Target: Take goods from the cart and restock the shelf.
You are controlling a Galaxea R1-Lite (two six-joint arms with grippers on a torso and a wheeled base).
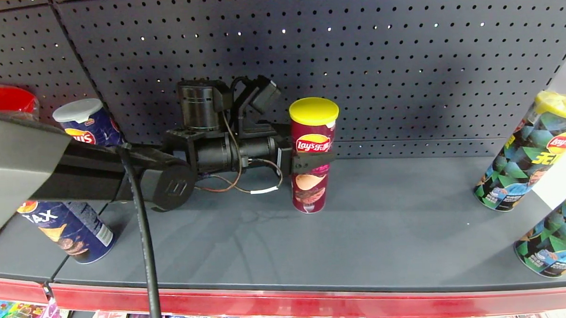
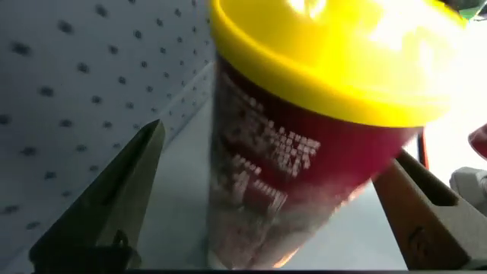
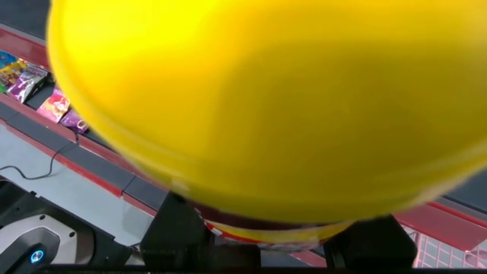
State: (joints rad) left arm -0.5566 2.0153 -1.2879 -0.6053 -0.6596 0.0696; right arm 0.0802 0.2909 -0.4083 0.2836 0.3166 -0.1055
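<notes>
A maroon chip can (image 1: 312,177) with a yellow lid stands upright on the grey shelf (image 1: 384,230), near the pegboard back wall. My left gripper (image 1: 313,160) reaches in from the left at mid-height of this can. In the left wrist view the can (image 2: 289,167) sits between the two fingers (image 2: 114,205), and a gap shows on one side, so the gripper is open around it. My right gripper (image 3: 274,243) is shut on another can with a yellow lid (image 3: 266,99), held out in front of the shelving.
Blue chip cans (image 1: 71,232) stand at the shelf's left end, one (image 1: 88,123) near the back. Green-patterned cans (image 1: 523,160) stand at the right end, one (image 1: 554,239) near the front. The shelf has a red front lip (image 1: 316,303). Snack bags (image 3: 53,106) lie on a lower shelf.
</notes>
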